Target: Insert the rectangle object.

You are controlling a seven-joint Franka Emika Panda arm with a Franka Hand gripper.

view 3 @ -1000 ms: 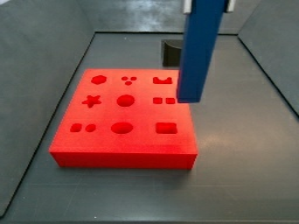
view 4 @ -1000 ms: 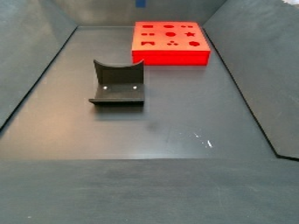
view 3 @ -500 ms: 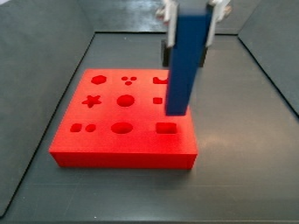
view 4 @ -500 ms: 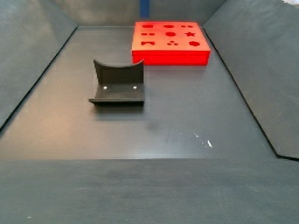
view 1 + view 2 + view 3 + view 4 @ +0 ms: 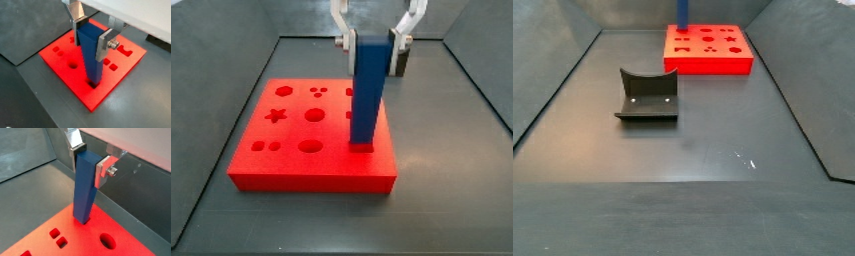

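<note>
The blue rectangle object (image 5: 368,90) stands upright over the red board (image 5: 298,170). Its lower end sits at the square hole near the board's front right corner and hides part of that hole. My gripper (image 5: 370,42) is shut on the bar's top end. Both wrist views show the bar (image 5: 89,57) (image 5: 83,188) clamped between the silver fingers (image 5: 105,44) (image 5: 103,171), with its foot on the board (image 5: 63,62) (image 5: 40,240). In a side view only the bar's lower tip (image 5: 683,12) shows above the board (image 5: 708,62); the gripper is out of that frame.
The dark fixture (image 5: 647,96) stands on the grey floor, away from the board. Other shaped holes, such as a star (image 5: 275,116) and circles (image 5: 310,146), lie across the board. Grey walls (image 5: 211,120) enclose the floor.
My gripper has moved left and down with the bar. The bar's lower end went from hanging above the board's right edge to sitting at the square hole.
</note>
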